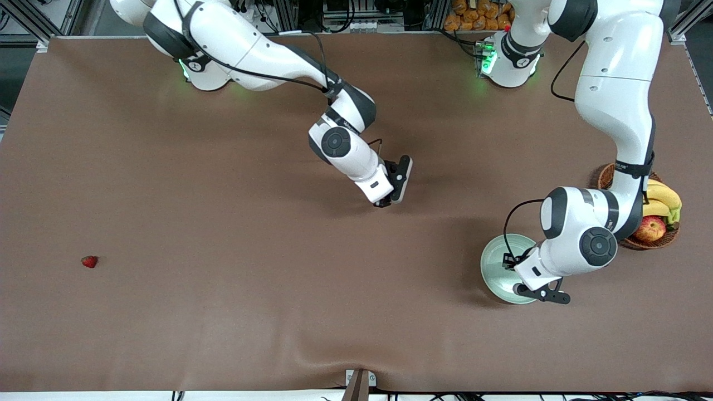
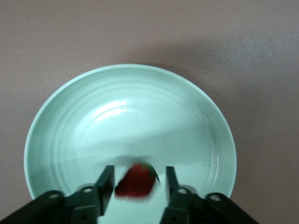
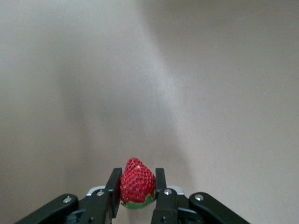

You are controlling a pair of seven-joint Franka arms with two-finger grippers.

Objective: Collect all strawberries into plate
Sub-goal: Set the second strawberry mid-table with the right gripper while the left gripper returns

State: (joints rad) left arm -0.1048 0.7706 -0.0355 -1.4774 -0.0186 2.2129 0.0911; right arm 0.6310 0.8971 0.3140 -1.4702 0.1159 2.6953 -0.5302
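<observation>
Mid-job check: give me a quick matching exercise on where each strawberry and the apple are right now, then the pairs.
Things:
1. strawberry at the left claw
2. strawberry at the right claw
3. loose strawberry
4. apple

Places:
A. in the wicker basket
B. clamped between shut fingers, over bare table
C. lying on the table toward the right arm's end
D. between parted fingers, over the plate

Pairs: 1-D, 2-B, 3-C, 4-A
</observation>
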